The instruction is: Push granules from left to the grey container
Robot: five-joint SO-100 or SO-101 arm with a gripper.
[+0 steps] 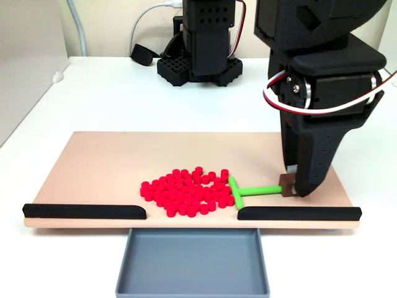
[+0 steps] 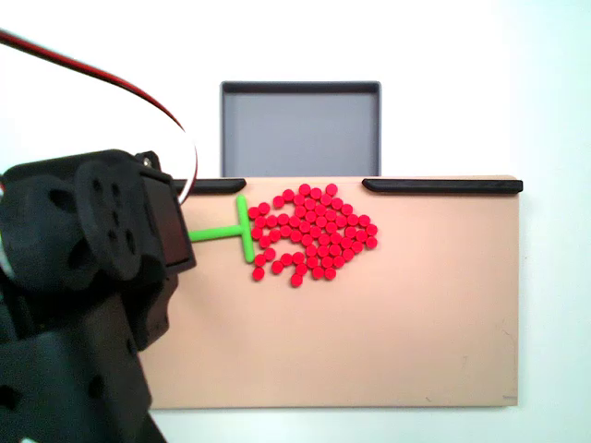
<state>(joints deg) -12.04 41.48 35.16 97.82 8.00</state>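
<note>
Shallow blue-grey plastic tray (image 1: 192,264): near wall cut by a fixed view's bottom edge. Green T-shaped pusher (image 2: 231,231): stem end hidden behind black arm housing (image 2: 92,277), left of frame.

White table (image 1: 99,99) carries tan board (image 1: 99,167), grey container (image 1: 192,261).

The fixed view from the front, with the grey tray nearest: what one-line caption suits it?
The hand holds a green T-shaped pusher against red granules on a tan board, the empty grey container waiting below.
</note>
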